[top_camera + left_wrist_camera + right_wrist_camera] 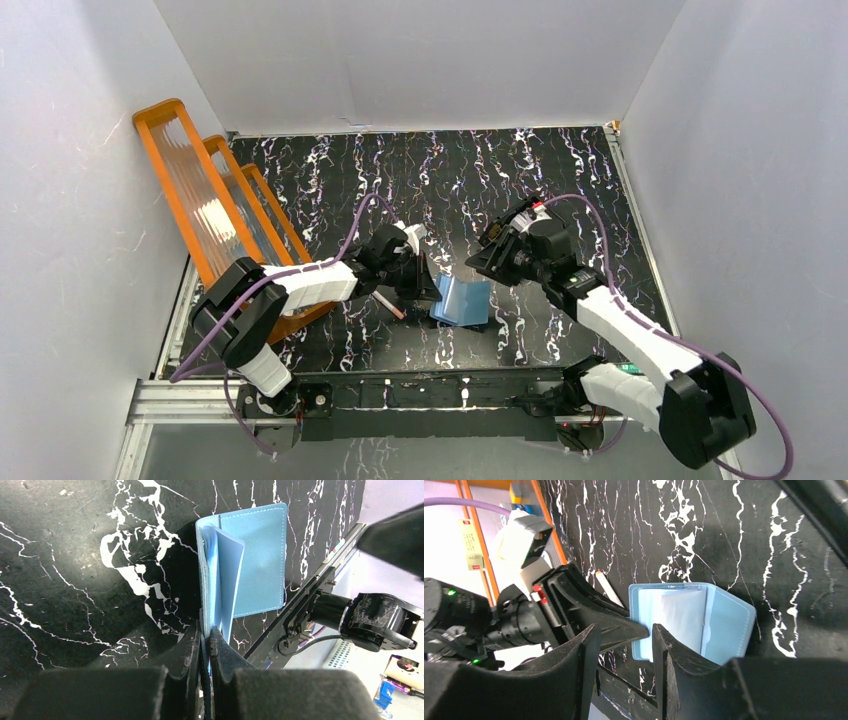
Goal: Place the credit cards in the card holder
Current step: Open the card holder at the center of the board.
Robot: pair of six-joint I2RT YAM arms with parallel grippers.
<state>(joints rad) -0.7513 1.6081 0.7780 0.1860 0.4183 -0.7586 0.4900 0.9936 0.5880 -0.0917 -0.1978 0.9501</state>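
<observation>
Blue card holder point(462, 302) half-open, long axis in line with pinching left claw point(206, 632).

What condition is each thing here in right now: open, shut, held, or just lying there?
card holder, open, one edge pinched by the left gripper
left gripper, shut on the card holder
right gripper, open, holding nothing
pink stick, lying loose, untouched
orange rack, tilted by the left wall, untouched

The black tabletop point(450, 180), veined white and purple, carried an orange ribbed rack point(205, 215) along its left edge, a thin pink-brown stick point(392, 307) near the front, and the open blue card holder point(462, 300) just beside it.
</observation>
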